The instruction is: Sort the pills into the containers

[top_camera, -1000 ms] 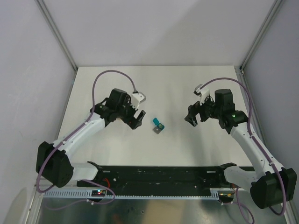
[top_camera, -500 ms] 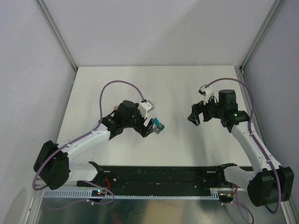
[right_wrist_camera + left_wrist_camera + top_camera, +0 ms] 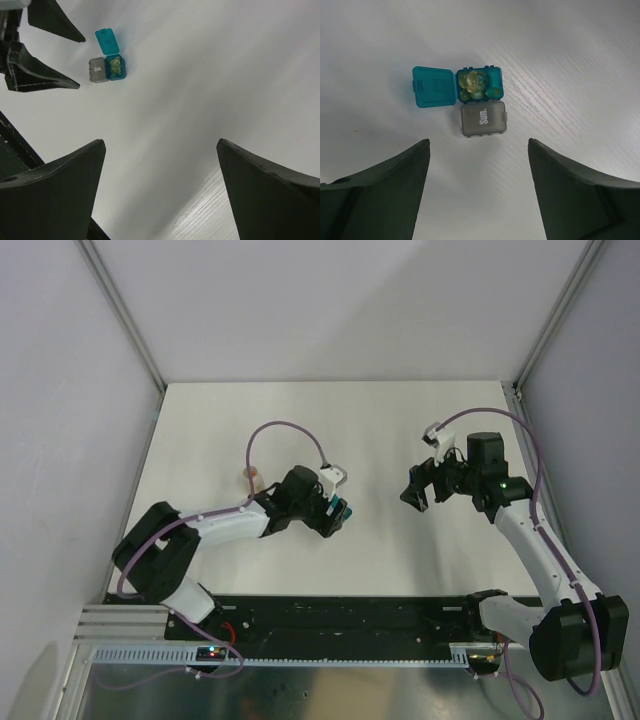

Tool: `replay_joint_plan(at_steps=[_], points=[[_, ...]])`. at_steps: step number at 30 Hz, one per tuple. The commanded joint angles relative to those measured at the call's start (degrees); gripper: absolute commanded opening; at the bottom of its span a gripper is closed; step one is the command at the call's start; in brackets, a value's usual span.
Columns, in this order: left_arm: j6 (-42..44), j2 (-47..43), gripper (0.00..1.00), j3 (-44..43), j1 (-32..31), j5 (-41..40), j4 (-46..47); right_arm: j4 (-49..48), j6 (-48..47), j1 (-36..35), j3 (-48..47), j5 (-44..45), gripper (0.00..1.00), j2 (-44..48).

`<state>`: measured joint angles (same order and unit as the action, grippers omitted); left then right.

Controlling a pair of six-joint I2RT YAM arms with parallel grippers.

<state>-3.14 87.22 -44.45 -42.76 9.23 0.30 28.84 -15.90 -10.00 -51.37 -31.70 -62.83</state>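
Lying open, teal box shows yellowish pills.

open teal box of pills, closed grey compartment alongside, beyond spread right fingers

1. "Sun." is the one legible word. It is printed in white on the closed grey compartment beside the teal box, as the left wrist view shows it.
2. It has a capital S, a small u and n, and a full stop at the end (the word is turned on its side in that view).
3. In the right wrist view the same compartment carries the same white word, but it is very small there and only just readable.
4. The open teal lid bears nothing that can be read.
5. In the top view the box is too small for any lettering to be read.
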Motion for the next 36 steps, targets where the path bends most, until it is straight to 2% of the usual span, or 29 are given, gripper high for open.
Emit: replay_joint_plan(at_steps=[1, 8, 22, 36], points=[[-2.1, 2.2, 0.82, -0.6, -1.5, -2.8, 5.9, -0.4, -1.2, 0.2, -0.7, -1.8, 1.00, -0.6], [-2.0, 5.4, 0.81, -1.1, -3.0, -4.3, 6.6, -0.3, -1.4, 0.2, -0.7, -2.8, 0.99, -0.9], [-0.8, 7.6, 0.69, -1.7, -3.8, -6.9, 7.5, 0.3, -2.0, 0.2, -0.7, -4.7, 0.99, -1.0], [-0.7, 9.1, 0.64, -2.6, -4.9, -7.9, 7.5, 0.7, -2.2, 0.2, -0.7, -5.5, 1.00, -1.2]])
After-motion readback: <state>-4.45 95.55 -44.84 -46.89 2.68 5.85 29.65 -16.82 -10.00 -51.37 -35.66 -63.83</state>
